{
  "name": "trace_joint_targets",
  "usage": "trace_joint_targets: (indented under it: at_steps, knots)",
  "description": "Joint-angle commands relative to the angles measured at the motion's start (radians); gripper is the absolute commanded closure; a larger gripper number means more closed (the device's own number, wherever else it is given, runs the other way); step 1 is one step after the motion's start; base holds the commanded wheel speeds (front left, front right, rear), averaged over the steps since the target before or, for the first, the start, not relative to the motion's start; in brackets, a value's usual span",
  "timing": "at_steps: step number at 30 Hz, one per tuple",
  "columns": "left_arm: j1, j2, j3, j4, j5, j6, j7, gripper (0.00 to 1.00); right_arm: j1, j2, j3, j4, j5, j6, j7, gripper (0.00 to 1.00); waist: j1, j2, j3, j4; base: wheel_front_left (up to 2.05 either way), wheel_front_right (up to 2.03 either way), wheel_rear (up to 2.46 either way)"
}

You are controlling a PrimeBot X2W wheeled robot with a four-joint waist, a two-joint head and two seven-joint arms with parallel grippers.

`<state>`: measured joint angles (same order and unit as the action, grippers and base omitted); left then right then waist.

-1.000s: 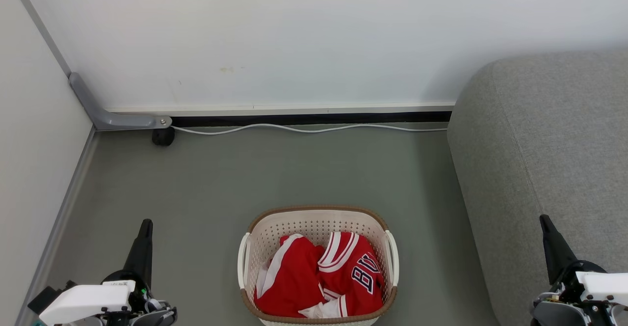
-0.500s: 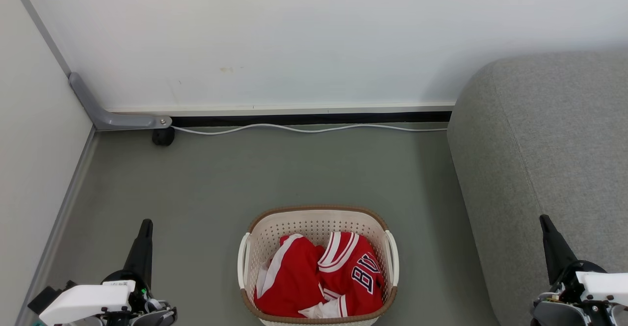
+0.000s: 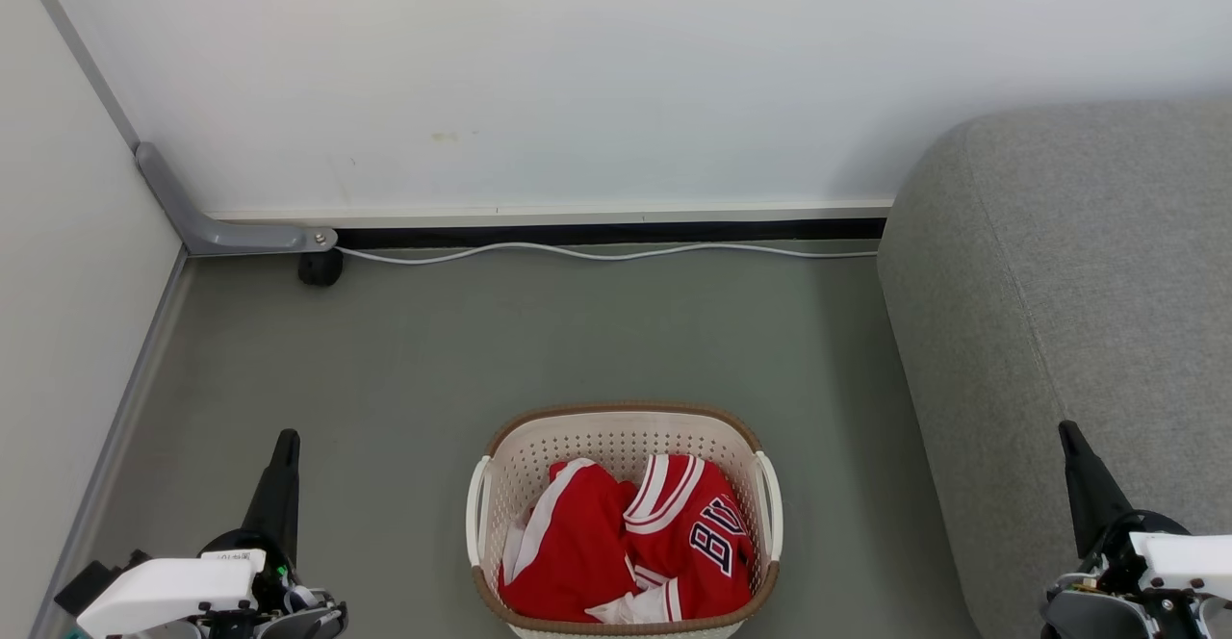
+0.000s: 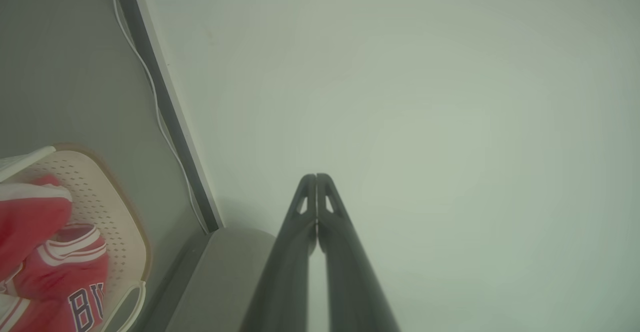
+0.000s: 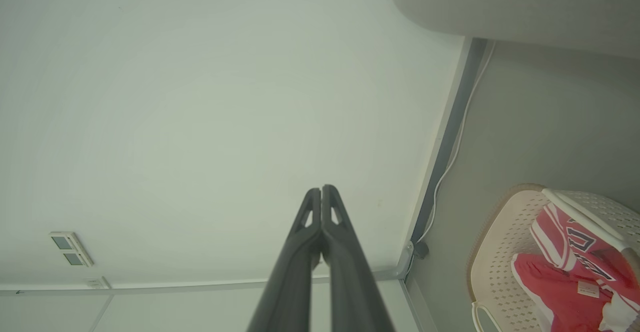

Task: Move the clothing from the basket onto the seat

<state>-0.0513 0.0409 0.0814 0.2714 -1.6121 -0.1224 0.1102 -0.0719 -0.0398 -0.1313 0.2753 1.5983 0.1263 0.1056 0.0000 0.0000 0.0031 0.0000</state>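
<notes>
Red jerseys [image 3: 630, 543] lie heaped in the laundry basket [image 3: 616, 427] at bottom centre, not yet moved. Both claws, left [image 3: 286, 439] and right [image 3: 1065, 429], rest pressed together and empty in the lower corners. The sofa [image 3: 1078, 283] waits at right.

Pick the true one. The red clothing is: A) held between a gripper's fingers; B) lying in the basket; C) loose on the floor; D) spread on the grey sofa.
B: the red clothing lies bunched inside the basket, apart from the sofa.
</notes>
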Motion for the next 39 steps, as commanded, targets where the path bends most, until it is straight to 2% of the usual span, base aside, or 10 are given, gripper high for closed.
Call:
trace_joint_targets:
  at_steps: [1, 33, 34, 35, 36, 37, 39]
  knots:
    - [-0.057, 0.009, 0.032, -0.027, 0.003, -0.008, 0.003, 1.00, -0.036, -0.010, 0.018, -0.031, 0.011, 0.004, 0.007, 1.00, 0.0000, 0.0000, 0.000, 0.000, 0.00, 0.00, 0.00]
    - [-0.057, 0.009, 0.032, -0.027, 0.003, -0.008, 0.003, 1.00, -0.036, -0.010, 0.018, -0.031, 0.011, 0.004, 0.007, 1.00, 0.0000, 0.0000, 0.000, 0.000, 0.00, 0.00, 0.00]
    - [0.000, 0.000, 0.000, 0.000, 0.000, 0.000, 0.000, 0.00, 0.000, 0.000, 0.000, 0.000, 0.000, 0.000, 0.000, 0.00, 0.0000, 0.0000, 0.000, 0.000, 0.00, 0.00, 0.00]
    - [0.002, 0.000, -0.001, 0.005, 0.000, 0.000, -0.001, 1.00, 0.001, 0.001, 0.002, 0.005, 0.000, 0.000, 0.000, 1.00, 0.0000, 0.0000, 0.000, 0.000, 0.00, 0.00, 0.00]
    - [0.008, -0.003, -0.002, 0.017, 0.000, 0.001, -0.001, 1.00, 0.006, 0.004, 0.004, 0.015, 0.000, 0.000, 0.000, 1.00, 0.0000, 0.0000, 0.000, 0.000, 0.00, 0.00, 0.00]
    - [0.018, -0.007, -0.003, 0.031, 0.000, 0.001, -0.001, 0.00, 0.015, 0.008, 0.006, 0.028, 0.000, 0.000, 0.000, 0.00, 0.0000, 0.0000, 0.000, 0.000, 0.00, 0.00, 0.00]
    - [0.030, -0.013, -0.003, 0.044, 0.000, 0.001, -0.001, 0.00, 0.027, 0.013, 0.007, 0.041, 0.000, 0.000, 0.000, 0.00, 0.0000, 0.0000, 0.000, 0.000, 0.00, 0.00, 0.00]
